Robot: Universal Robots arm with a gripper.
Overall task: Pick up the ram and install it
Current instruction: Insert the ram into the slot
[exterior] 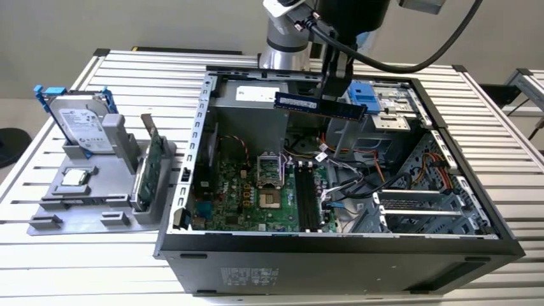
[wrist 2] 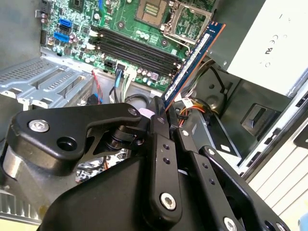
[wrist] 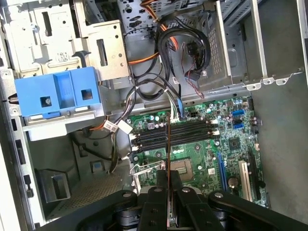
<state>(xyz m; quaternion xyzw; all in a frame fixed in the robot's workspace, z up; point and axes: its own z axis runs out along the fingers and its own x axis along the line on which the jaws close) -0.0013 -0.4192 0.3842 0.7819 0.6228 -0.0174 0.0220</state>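
Pinching the ram [exterior: 320, 105] between its black fingers [wrist 2: 156, 126], the gripper [exterior: 336, 86] hung above the open computer case [exterior: 340, 248], over the part farthest from the exterior camera. The jaws were pressed onto the stick's flat faces, off-centre. The longer part of the stick reached out from the gripper toward the exterior view's left, and a short stub showed on the other side. The stick lay roughly level, with its long axis running across the case. In the first wrist view it appeared edge-on, as a thin line running out from between the fingers.

Below the gripper lay the green motherboard [exterior: 246, 191], and on it the row of black memory slots [wrist: 173, 134], all apparently unfilled. The ram was well apart from them, high above the board. In the exterior view the slots ran lengthwise from the far side of the case toward the near side. The stick's long axis therefore appeared to cross theirs at about a right angle rather than lie along them. I judged the stick to be neither lined up with a slot nor brought down to one.

Farthest from the gripper, beyond the case wall on the exterior view's left, a grey tray [exterior: 76, 204] on the slatted table [exterior: 127, 64] carried a silver hard drive [exterior: 81, 124] and an upright green card [exterior: 151, 169].
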